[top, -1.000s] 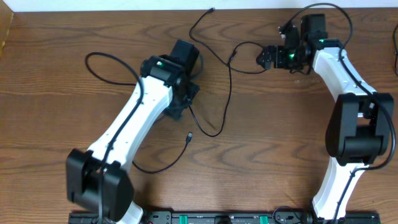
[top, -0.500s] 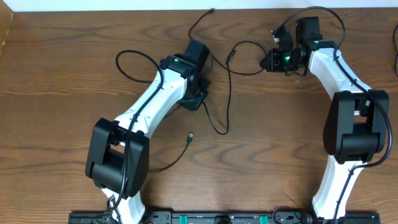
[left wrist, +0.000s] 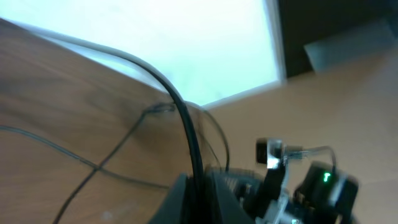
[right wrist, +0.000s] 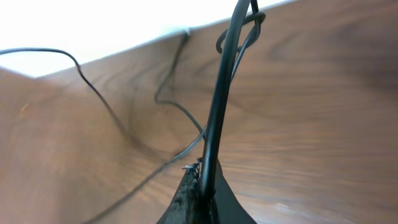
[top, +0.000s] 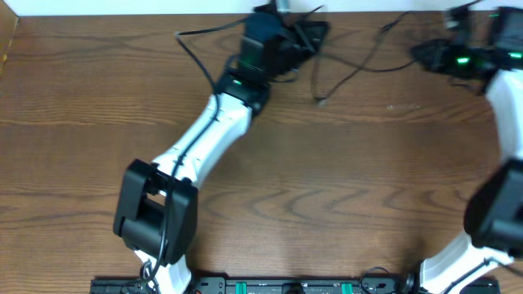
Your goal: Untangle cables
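Observation:
The cables are thin black cords at the table's far edge. My left gripper (top: pixel 313 33) is shut on a black cable (left wrist: pixel 184 118) that rises from between its fingers (left wrist: pixel 180 193) and runs off to the left. My right gripper (top: pixel 419 54) is shut on another black cable (right wrist: pixel 219 99), which stands up from its jaws to a small loop (right wrist: pixel 249 23). Between the two grippers a slack cord (top: pixel 359 59) sags over the wood, and a loose plug end (top: pixel 319 100) lies below it. More thin cords (right wrist: pixel 127 121) trail on the table behind.
The white wall (top: pixel 122 6) borders the table's far edge just behind both grippers. The left arm (top: pixel 204 135) stretches diagonally across the wooden table (top: pixel 343 196). A black wire (top: pixel 200 49) loops beside the left arm. The right arm (top: pixel 511 106) fills the right edge.
Both grippers have shut on cables. The left arm has swung up to the far edge and the right arm up and to the right, dragging the cords off the table's middle.

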